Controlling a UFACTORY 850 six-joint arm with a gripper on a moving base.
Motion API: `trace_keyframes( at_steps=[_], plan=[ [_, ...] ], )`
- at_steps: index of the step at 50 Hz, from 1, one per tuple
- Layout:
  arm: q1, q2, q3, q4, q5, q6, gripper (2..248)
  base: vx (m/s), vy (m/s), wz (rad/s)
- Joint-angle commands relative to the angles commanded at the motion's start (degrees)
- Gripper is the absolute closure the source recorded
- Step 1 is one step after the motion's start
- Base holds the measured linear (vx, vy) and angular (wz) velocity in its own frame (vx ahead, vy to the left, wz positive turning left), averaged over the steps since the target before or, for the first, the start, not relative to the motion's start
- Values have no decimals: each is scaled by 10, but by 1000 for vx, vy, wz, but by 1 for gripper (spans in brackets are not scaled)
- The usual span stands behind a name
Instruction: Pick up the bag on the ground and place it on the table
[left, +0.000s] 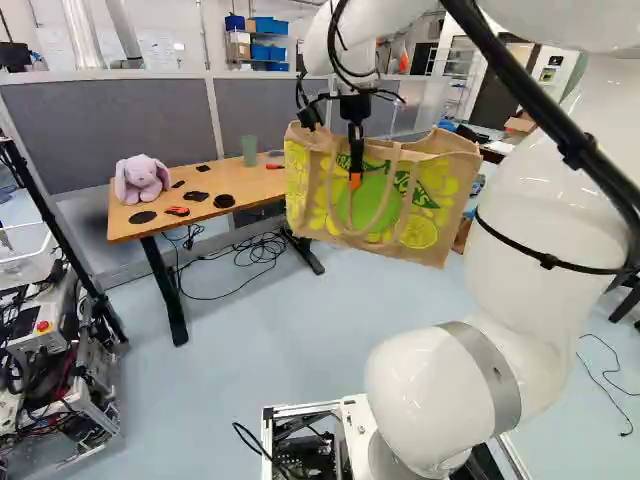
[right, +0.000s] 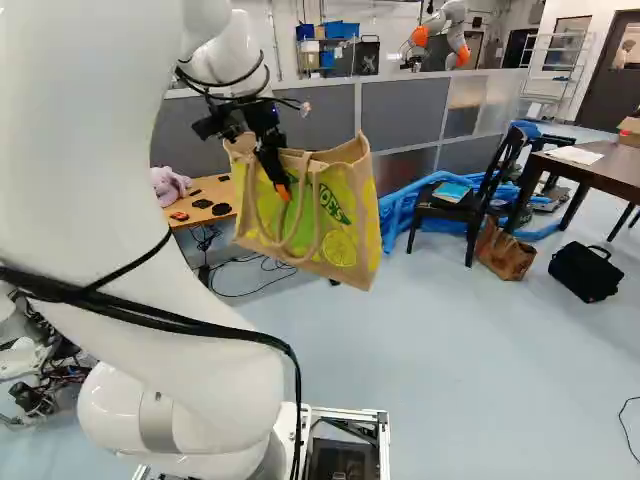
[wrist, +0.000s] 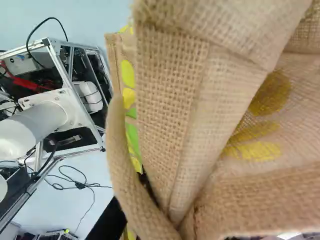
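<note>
Fingers (left: 356, 150) are clamped on the upper edge of the bag (left: 428, 220); one, tipped in orange, lies against the printed outer side, while the other is hidden by the cloth. The bag hangs in the air from this grip, open at the top, slightly tilted, with yellow and green print and its handle loops drooping down the outer side. The wrist view looks down along the woven wall, with a strap (wrist: 120, 165) crossing close over the dark finger.

Beyond the bag stands the table (left: 215, 180), its far end hidden behind the bag in the left base view. On it sit a purple plush rabbit (left: 141, 180), a green cup (left: 249, 152), flat black discs (left: 142, 217) and a small red and black tool (left: 177, 211). Cables (left: 262, 250) lie tangled on the floor near and under it, and a grey partition (left: 100, 130) runs behind.

At the right of the right base view are a black chair (right: 455, 208) with a book on its seat, a brown handbag (right: 503, 250) just beside it, a black case (right: 585, 272) on the floor and a dark table (right: 610, 168). Another robot (right: 447, 30) rises past the partition.
</note>
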Motion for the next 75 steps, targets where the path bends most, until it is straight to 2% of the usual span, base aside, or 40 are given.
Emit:
trace_keyframes(
  at_steps=[58, 75],
  plan=[
    [11, -24, -139, 0, -124, 0, 217, 0, 0, 0],
    [12, -28, -147, 0, -129, 0, 217, 0, 0, 0]
  ],
)
